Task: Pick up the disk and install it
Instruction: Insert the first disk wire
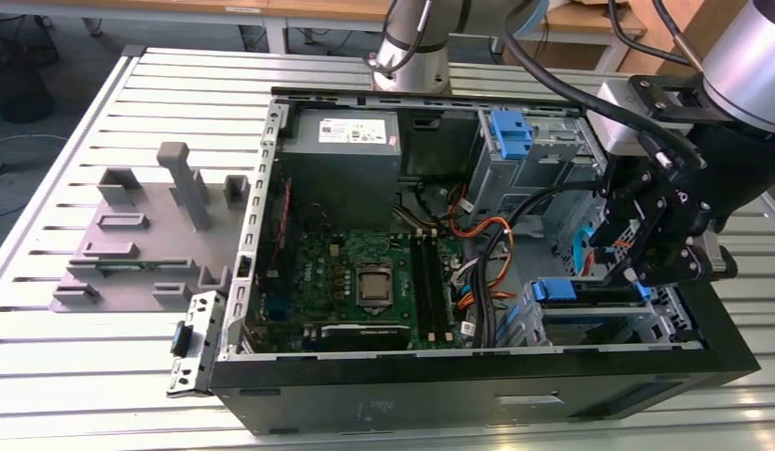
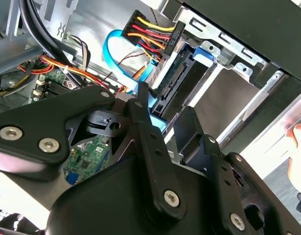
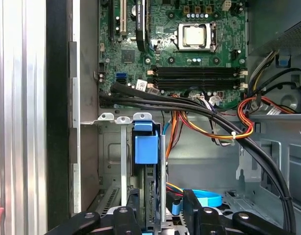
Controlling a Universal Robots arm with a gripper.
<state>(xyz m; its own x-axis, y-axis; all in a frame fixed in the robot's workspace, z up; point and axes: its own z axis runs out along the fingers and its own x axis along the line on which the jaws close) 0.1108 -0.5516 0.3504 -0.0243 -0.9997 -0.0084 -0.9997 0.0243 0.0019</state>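
The disk (image 3: 155,188) stands on edge in the drive cage (image 1: 612,319) at the corner of the open computer case, on the exterior view's right. Its blue carrier tab (image 3: 146,147) sticks out above the cage, and in the exterior view the tab (image 1: 556,289) shows beside the black gripper (image 1: 627,274). In the second wrist view the disk (image 2: 177,81) has its connector edge facing the blue data cable. My gripper (image 3: 160,218) straddles the disk from above with the fingers (image 3: 199,215) open and a small gap on one side.
Thick black cables (image 3: 189,105) and orange wires cross above the cage. The motherboard (image 1: 362,272), a grey power-supply box (image 1: 349,132) and another blue bracket (image 1: 510,132) sit inside the case. A grey fixture (image 1: 136,244) stands on the slatted table. A hand (image 2: 300,142) is just outside the case.
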